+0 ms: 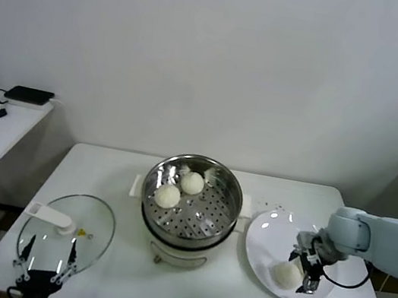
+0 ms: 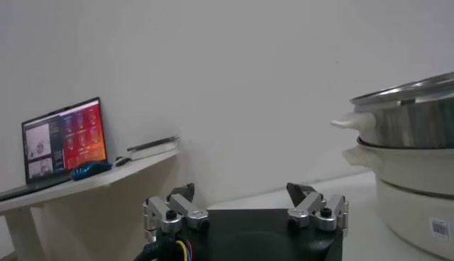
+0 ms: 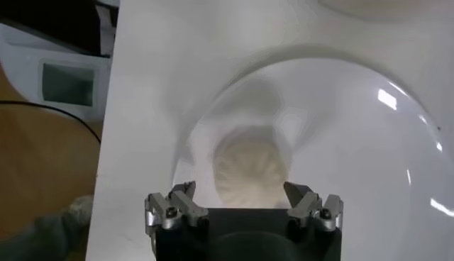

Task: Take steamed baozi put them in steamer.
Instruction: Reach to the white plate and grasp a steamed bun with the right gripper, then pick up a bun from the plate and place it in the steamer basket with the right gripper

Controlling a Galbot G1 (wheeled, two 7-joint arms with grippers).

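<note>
Two cream-white baozi (image 1: 167,196) (image 1: 192,183) lie in the shiny perforated steamer (image 1: 209,220) at the table's middle. One more baozi (image 1: 286,274) lies on the white plate (image 1: 265,234) at the right. My right gripper (image 1: 304,272) is open just beside that baozi on the plate. In the right wrist view the baozi (image 3: 250,170) sits between and just ahead of the spread fingertips of the right gripper (image 3: 240,191). My left gripper (image 1: 46,261) is open and empty, parked at the table's front left over the glass lid. A fourth baozi does not show.
A round glass lid (image 1: 92,230) with a white handle (image 1: 48,216) lies front left. A side table (image 1: 2,126) with a mouse stands far left; the left wrist view shows a laptop (image 2: 64,138) there and the steamer's pot base (image 2: 411,198).
</note>
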